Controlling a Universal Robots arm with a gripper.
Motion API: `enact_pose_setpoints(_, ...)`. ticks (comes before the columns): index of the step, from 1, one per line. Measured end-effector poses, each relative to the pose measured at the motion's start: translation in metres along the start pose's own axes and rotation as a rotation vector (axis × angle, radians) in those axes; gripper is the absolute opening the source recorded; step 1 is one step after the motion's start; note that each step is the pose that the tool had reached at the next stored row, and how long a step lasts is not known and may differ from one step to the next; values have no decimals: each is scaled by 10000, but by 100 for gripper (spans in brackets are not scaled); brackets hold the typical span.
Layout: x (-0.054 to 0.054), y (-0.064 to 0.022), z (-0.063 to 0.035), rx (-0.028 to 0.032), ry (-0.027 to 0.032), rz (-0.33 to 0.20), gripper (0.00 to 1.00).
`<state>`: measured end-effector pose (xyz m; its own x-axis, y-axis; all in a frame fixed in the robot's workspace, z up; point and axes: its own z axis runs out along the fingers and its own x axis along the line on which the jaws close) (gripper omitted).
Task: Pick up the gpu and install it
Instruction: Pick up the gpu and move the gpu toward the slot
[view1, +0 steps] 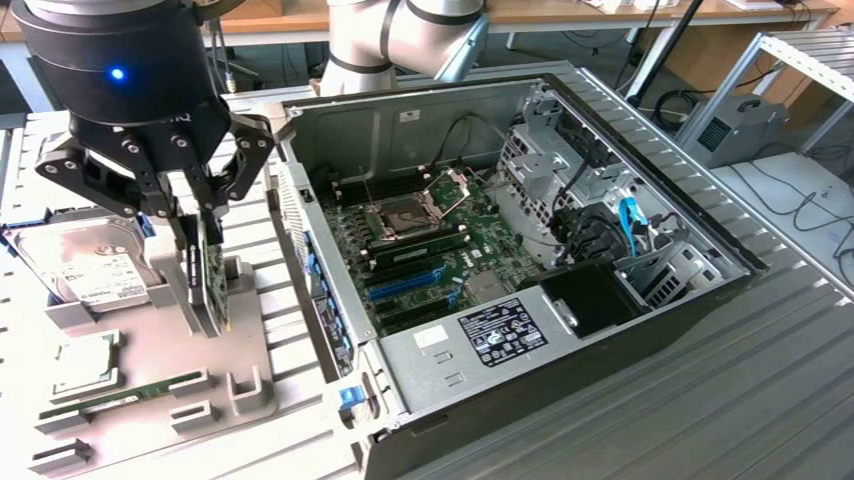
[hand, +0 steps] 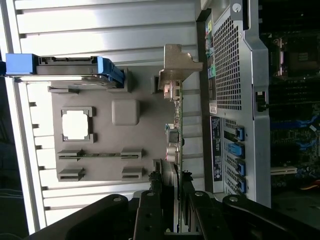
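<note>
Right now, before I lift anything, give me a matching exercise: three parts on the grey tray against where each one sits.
Things:
1. dark flat graphics card
2. silver hard drive with white label
3. narrow green memory stick

Places:
A. lying in a slot of the grey plastic tray, lowest in the exterior view
B. standing on edge, clamped by the black end effector
C. label facing sideways, on the exterior view's left of the card

Pairs: 1-B, 2-C, 3-A
</note>
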<state>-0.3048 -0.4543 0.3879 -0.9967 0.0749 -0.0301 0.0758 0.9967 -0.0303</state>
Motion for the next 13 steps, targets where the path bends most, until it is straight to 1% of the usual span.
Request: enact_pose_setpoints(13,-1,-1,-33,0,0,0,26)
